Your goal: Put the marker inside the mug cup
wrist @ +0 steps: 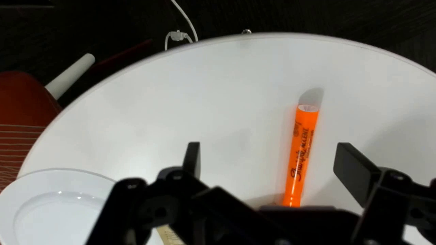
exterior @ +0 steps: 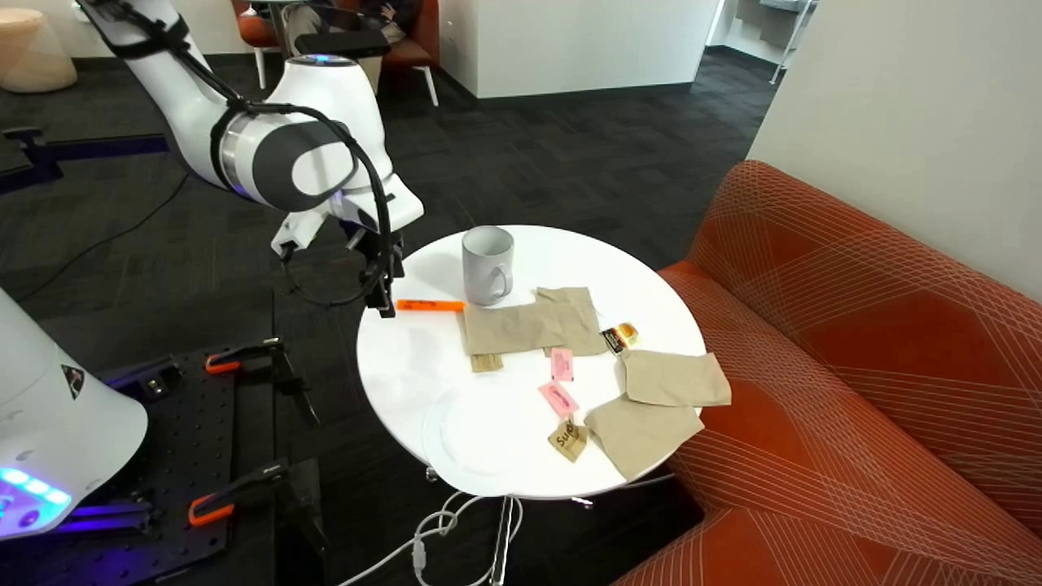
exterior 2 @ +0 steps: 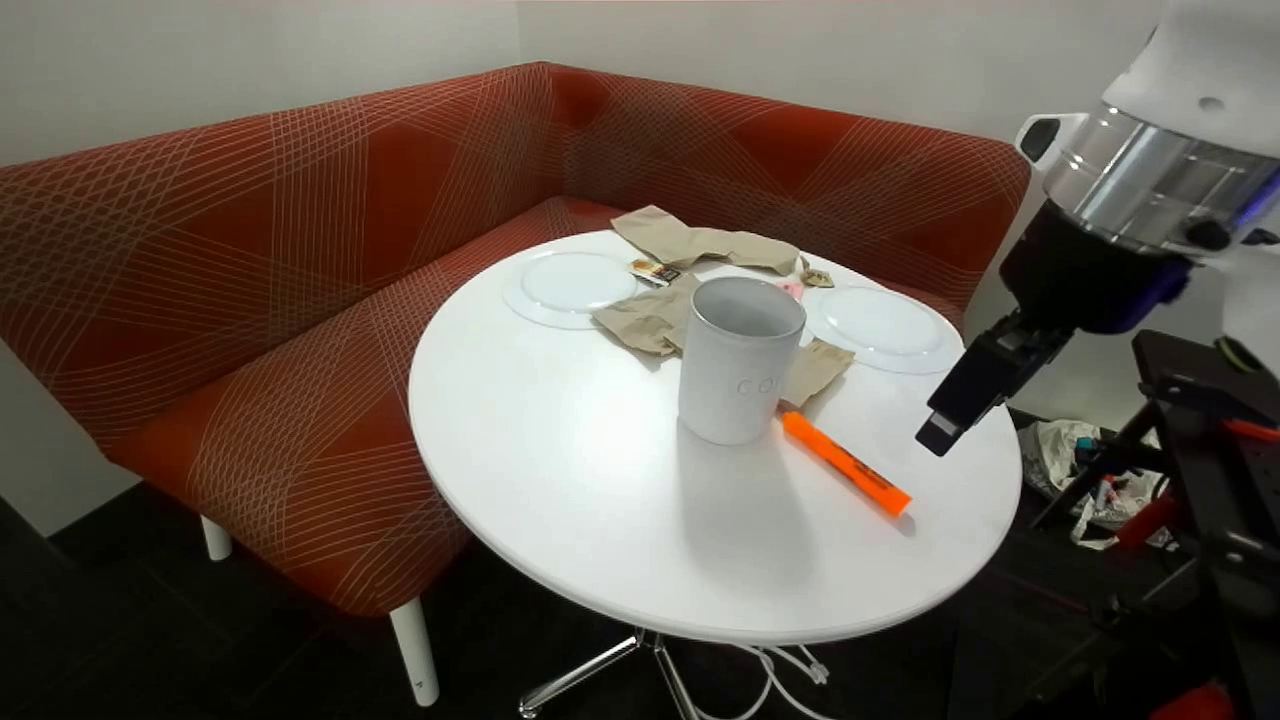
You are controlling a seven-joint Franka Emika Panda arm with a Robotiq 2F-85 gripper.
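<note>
The orange marker lies flat on the white round table in both exterior views. One end is close to the mug's base and the edge of a brown napkin. The light grey mug cup stands upright beside it in both exterior views; it is out of the wrist view. My gripper is open and empty above the table. In the wrist view the marker shows between the fingers, nearer the right one, its lower end hidden by the gripper body. The gripper also shows in both exterior views.
Brown napkins lie beside the mug. Clear plates and small packets lie farther across the table. A red patterned sofa borders the table.
</note>
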